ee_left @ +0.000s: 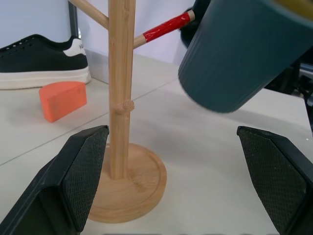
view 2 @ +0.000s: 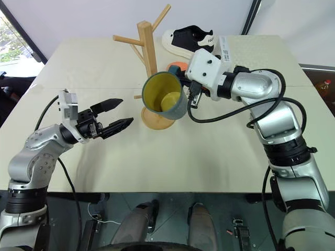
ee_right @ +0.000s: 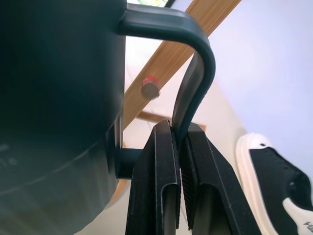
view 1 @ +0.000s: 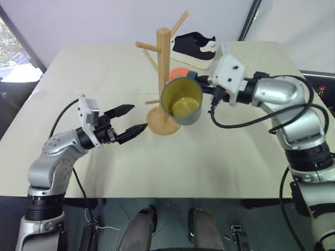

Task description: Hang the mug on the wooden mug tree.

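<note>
Right gripper (ee_right: 180,147) clamped on mug (view 1: 181,101) handle, beside tree (view 1: 164,78) post; left gripper (view 1: 129,119) open.

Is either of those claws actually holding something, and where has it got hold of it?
Yes. The right claw is shut on the mug, pinching its loop handle. The left claw is open and holds nothing.

Between two wide-apart black fingers (ee_left: 85,171), the wooden mug tree (ee_left: 121,98) stands on a pale table (ee_left: 205,161), the mug (ee_left: 244,49) hanging above, an orange wedge (ee_left: 62,100) and black shoe (ee_left: 41,61) behind.
</note>
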Tool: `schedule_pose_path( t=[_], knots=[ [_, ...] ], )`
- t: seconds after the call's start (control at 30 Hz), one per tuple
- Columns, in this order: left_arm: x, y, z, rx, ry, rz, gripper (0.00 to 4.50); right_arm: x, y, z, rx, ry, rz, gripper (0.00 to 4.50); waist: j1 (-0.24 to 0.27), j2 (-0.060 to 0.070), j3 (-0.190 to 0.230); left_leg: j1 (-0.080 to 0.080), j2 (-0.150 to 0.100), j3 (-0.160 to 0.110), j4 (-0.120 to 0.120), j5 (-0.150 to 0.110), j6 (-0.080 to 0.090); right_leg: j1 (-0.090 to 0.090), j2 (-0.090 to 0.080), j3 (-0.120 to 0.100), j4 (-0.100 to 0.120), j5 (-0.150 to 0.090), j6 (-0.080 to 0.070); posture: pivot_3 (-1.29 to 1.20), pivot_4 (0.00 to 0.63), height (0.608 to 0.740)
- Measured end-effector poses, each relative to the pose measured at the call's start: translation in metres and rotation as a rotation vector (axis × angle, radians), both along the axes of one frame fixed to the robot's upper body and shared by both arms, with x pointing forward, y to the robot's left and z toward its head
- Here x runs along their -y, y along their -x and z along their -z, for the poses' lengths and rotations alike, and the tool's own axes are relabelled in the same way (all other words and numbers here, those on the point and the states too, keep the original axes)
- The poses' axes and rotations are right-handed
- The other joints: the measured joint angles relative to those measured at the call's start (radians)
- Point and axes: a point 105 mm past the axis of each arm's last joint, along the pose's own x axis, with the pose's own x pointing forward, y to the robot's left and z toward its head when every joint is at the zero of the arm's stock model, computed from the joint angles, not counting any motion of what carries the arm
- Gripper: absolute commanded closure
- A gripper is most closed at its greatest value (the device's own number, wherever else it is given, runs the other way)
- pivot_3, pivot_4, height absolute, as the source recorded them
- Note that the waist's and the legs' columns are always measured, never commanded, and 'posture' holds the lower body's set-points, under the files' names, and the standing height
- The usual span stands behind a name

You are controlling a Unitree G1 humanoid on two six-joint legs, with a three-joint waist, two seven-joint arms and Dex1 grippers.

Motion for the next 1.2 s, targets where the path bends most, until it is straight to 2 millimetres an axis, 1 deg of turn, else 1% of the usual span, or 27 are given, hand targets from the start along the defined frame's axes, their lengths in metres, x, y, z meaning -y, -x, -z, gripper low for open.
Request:
schedule_pose_path(
  t=[0.1,0.23,0.3,0.43,0.53,0.6,0.73,0.83,0.97,1.0,1.07,1.1,1.13,1.2],
  knots=[
    [-0.004,0.001,0.0,-0.001,0.004,-0.026,0.0,0.0,-0.004,0.005,-0.019,0.02,-0.004,4.44,-0.005,0.0,0.0,0.0,0.001,0.001,0.0,0.001,-0.002,0.0,0.002,0.0,0.0,0.002,-0.003,0.0,0.15,0.74],
    [-0.005,0.003,0.001,0.001,0.003,-0.042,0.0,-0.009,-0.005,-0.004,0.004,0.027,-0.03,4.44,-0.021,0.0,0.0,0.001,0.005,0.001,0.001,0.003,-0.005,-0.001,0.008,0.001,0.0,0.005,-0.007,0.0,0.15,0.74],
    [-0.005,0.003,0.0,0.001,0.005,-0.046,0.0,-0.01,-0.006,-0.008,0.017,0.033,-0.029,4.44,-0.022,0.0,0.0,0.002,0.007,0.001,0.001,0.003,-0.005,-0.001,0.01,0.001,0.001,0.006,-0.009,0.0,0.15,0.74],
    [-0.005,0.003,-0.001,0.002,0.011,-0.041,0.0,-0.012,-0.011,-0.004,0.005,0.036,-0.015,4.44,-0.027,0.0,0.0,0.004,0.008,0.001,0.001,0.004,-0.006,-0.001,0.01,0.002,0.003,0.007,-0.01,0.0,0.15,0.74],
    [-0.007,0.003,-0.003,0.006,0.006,-0.041,0.0,-0.019,-0.016,-0.001,-0.004,0.057,-0.011,4.44,-0.028,0.0,0.0,0.004,0.008,0.002,0.001,0.004,-0.006,-0.001,0.011,0.003,0.003,0.007,-0.011,0.0,0.15,0.74],
    [-0.007,0.003,-0.004,0.01,0.007,-0.041,0.0,-0.025,-0.021,-0.003,0.001,0.063,-0.002,4.44,-0.028,0.0,0.0,0.004,0.008,0.002,0.001,0.004,-0.006,-0.001,0.011,0.003,0.003,0.007,-0.011,0.0,0.15,0.74],
    [-0.006,0.003,-0.005,0.013,0.007,-0.04,0.0,-0.031,-0.03,-0.005,0.001,0.061,0.019,4.44,-0.025,0.0,0.0,0.004,0.007,0.002,0.001,0.004,-0.006,-0.001,0.011,0.003,0.003,0.007,-0.01,0.0,0.15,0.74],
    [-0.006,0.003,-0.005,0.015,0.008,-0.041,0.0,-0.038,-0.036,0.0,-0.018,0.071,0.02,4.44,-0.026,0.0,0.0,0.004,0.007,0.002,0.001,0.004,-0.006,-0.001,0.011,0.003,0.003,0.007,-0.01,0.0,0.15,0.74],
    [-0.006,0.003,-0.006,0.019,0.009,-0.041,0.0,-0.043,-0.041,0.014,-0.049,0.105,0.027,4.44,-0.027,0.0,0.0,0.004,0.007,0.002,0.001,0.004,-0.007,-0.002,0.011,0.003,0.004,0.007,-0.01,0.0,0.15,0.74],
    [-0.006,0.003,-0.006,0.019,0.009,-0.042,0.0,-0.043,-0.042,0.015,-0.053,0.107,0.026,4.16,-0.027,0.0,0.0,0.004,0.007,0.002,0.001,0.004,-0.007,-0.002,0.011,0.003,0.004,0.007,-0.01,0.0,0.15,0.74],
    [-0.006,0.002,-0.006,0.02,0.01,-0.043,0.0,-0.045,-0.042,0.017,-0.054,0.105,0.023,3.44,-0.027,0.0,0.0,0.004,0.007,0.002,0.001,0.004,-0.007,-0.002,0.011,0.003,0.004,0.007,-0.01,0.0,0.15,0.74],
    [-0.006,0.002,-0.006,0.02,0.01,-0.044,0.0,-0.046,-0.042,0.016,-0.051,0.105,0.02,3.0,-0.027,0.0,0.0,0.004,0.007,0.002,0.001,0.004,-0.007,-0.002,0.011,0.003,0.004,0.007,-0.01,0.0,0.15,0.74],
    [-0.006,0.002,-0.006,0.02,0.01,-0.045,0.0,-0.046,-0.042,0.015,-0.046,0.103,0.022,2.41,-0.027,0.0,0.0,0.004,0.007,0.002,0.001,0.004,-0.007,-0.002,0.011,0.003,0.004,0.007,-0.01,0.0,0.15,0.74],
    [-0.006,0.002,-0.006,0.02,0.01,-0.046,0.0,-0.046,-0.042,0.012,-0.037,0.103,0.021,1.45,-0.028,0.0,0.0,0.004,0.007,0.002,0.001,0.004,-0.007,-0.002,0.011,0.003,0.004,0.007,-0.01,0.0,0.15,0.74]
  ],
)
